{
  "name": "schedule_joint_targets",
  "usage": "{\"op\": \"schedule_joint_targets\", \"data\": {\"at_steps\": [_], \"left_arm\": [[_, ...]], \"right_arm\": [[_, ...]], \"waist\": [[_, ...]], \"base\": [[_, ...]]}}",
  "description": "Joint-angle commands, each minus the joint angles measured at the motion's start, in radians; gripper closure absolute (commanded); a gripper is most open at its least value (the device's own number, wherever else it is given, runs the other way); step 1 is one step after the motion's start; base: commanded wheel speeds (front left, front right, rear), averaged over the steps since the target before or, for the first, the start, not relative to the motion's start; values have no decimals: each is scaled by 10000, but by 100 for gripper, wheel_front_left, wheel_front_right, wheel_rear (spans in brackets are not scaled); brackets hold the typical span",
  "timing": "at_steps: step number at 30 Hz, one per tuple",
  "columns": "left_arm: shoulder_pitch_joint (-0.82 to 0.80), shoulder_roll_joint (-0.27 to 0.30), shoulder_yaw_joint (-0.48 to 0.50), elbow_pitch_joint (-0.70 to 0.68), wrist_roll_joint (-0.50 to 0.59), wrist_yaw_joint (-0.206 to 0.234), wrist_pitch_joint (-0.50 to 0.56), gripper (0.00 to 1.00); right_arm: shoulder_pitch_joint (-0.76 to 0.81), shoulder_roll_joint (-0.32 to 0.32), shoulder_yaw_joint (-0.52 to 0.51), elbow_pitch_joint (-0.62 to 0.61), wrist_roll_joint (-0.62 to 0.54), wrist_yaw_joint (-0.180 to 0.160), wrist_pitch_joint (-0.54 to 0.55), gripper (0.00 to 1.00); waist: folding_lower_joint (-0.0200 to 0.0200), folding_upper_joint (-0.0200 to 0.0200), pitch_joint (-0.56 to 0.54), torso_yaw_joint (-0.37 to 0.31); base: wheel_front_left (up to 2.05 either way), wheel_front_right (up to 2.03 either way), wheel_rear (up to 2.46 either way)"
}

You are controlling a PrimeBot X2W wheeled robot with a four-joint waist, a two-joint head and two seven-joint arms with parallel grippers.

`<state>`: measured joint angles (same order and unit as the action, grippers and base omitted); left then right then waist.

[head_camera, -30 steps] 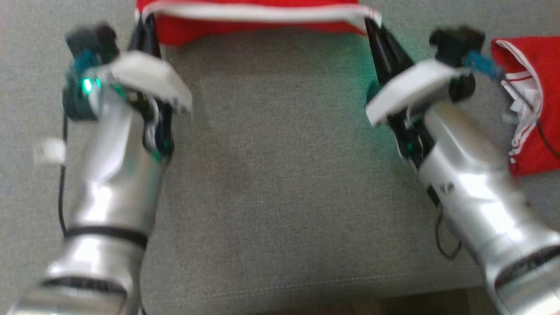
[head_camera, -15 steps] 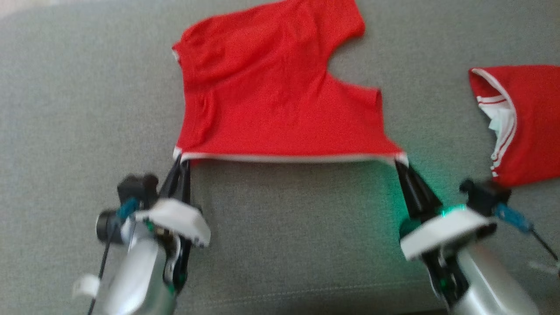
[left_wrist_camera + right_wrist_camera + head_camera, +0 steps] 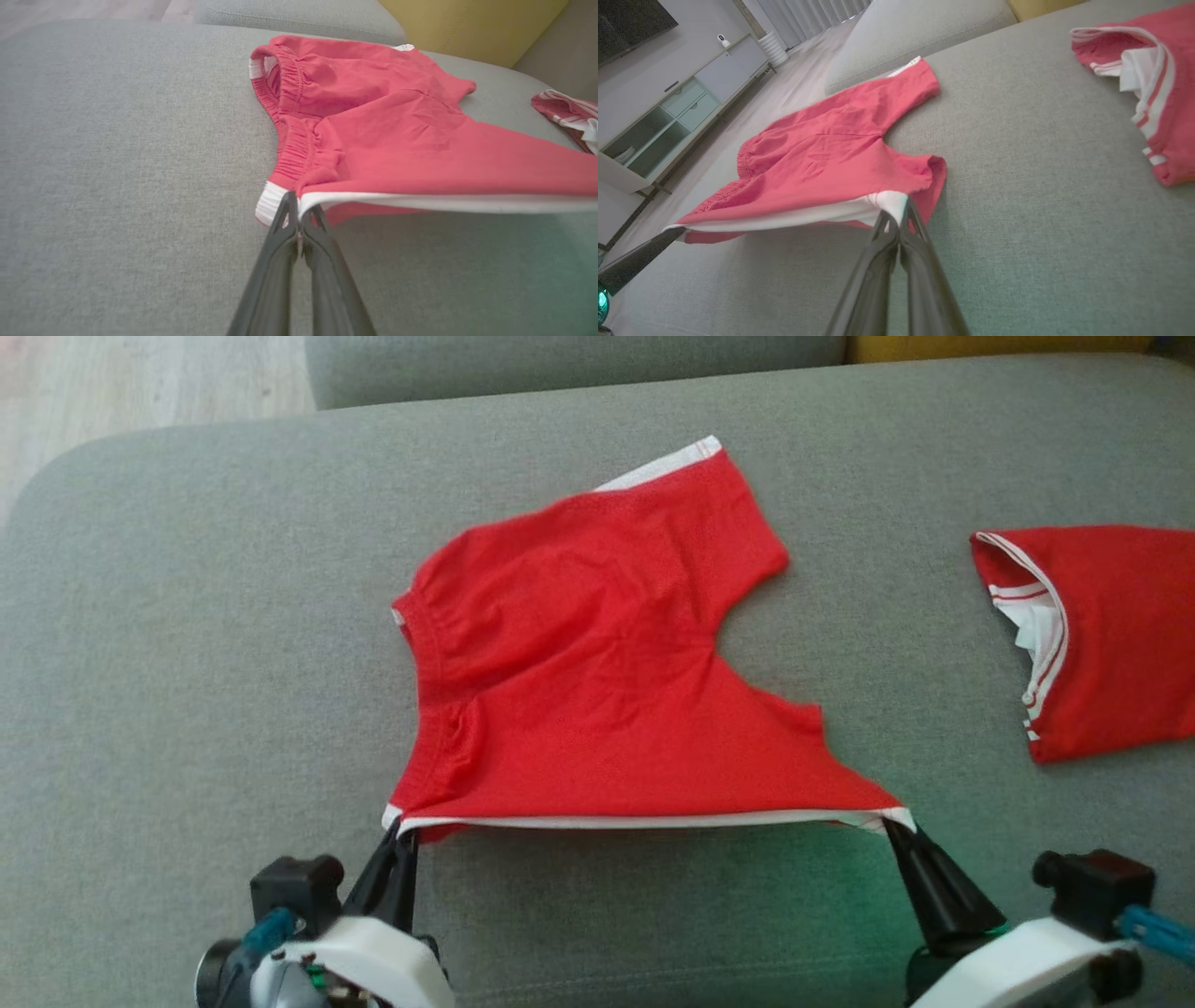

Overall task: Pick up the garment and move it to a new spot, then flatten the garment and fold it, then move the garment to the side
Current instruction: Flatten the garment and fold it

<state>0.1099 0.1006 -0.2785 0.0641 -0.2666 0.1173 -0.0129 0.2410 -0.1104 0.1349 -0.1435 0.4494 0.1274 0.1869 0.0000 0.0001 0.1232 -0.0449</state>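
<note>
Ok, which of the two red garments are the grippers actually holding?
The red shorts in the middle: the left gripper and right gripper each pinch a corner of their white-trimmed edge. The striped red garment to the right lies untouched.

A grey sofa seat (image 3: pixel 187 616) spreads in the middle. Pale wooden floor (image 3: pixel 140 373) lies at 11 o'clock, a yellow cushion (image 3: pixel 990 345) at 1 o'clock.

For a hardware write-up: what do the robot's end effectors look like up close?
The left end effector and right end effector each have two long, tapering black fingers on a rounded white housing. Beside each sits a black boxy module with a blue cable.
</note>
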Motion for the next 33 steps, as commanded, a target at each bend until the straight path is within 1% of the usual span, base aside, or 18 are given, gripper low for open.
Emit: {"op": "schedule_joint_targets", "data": {"at_steps": [1, 4, 6, 9, 12, 17, 20, 27, 33], "left_arm": [[-142, 285, 408, -779, -1, 174, 279, 100], [-178, 374, 329, -1095, 7, 120, 533, 100], [-391, 463, 256, -1269, 3, 7, 758, 100], [-1067, 587, 201, -1291, -45, -215, 1138, 100], [-2034, 679, 206, -1091, -100, -444, 1445, 100], [-3757, 665, 222, -479, -221, -748, 1832, 100], [-4830, 575, 264, 15, -283, -870, 1860, 100], [-6947, 218, 268, 1330, -396, -1059, 1533, 100], [-8335, -78, 88, 2875, -513, -1243, 1225, 100]], "right_arm": [[-116, -64, -172, -801, -159, 33, 309, 100], [-104, -34, -338, -1064, -227, 33, 582, 100], [-337, -72, -486, -1198, -280, 33, 742, 100], [-1090, -210, -672, -1140, -312, 33, 895, 100], [-2262, -481, -736, -723, -208, 33, 970, 100], [-4572, -1006, -508, 464, 109, 33, 1026, 100], [-6011, -1323, -204, 1348, 320, 33, 1060, 100], [-9157, -1920, 704, 3621, 803, 33, 936, 100], [-11252, -2136, 1596, 5689, 1226, 33, 461, 100]], "waist": [[0, -1, -26, 32], [0, -1, 10, 65], [0, -1, 142, 85], [0, -1, 571, 141], [0, -1, 1139, 191], [0, -1, 2128, 395], [0, -1, 2662, 602], [0, -1, 3530, 1163], [0, -1, 3963, 1498]], "base": [[0, 0, 0], [0, 0, 0], [0, 0, 0], [0, 0, 0], [0, 0, 0], [0, 0, 0], [0, 0, 0], [0, 0, 0], [0, 0, 0]]}}
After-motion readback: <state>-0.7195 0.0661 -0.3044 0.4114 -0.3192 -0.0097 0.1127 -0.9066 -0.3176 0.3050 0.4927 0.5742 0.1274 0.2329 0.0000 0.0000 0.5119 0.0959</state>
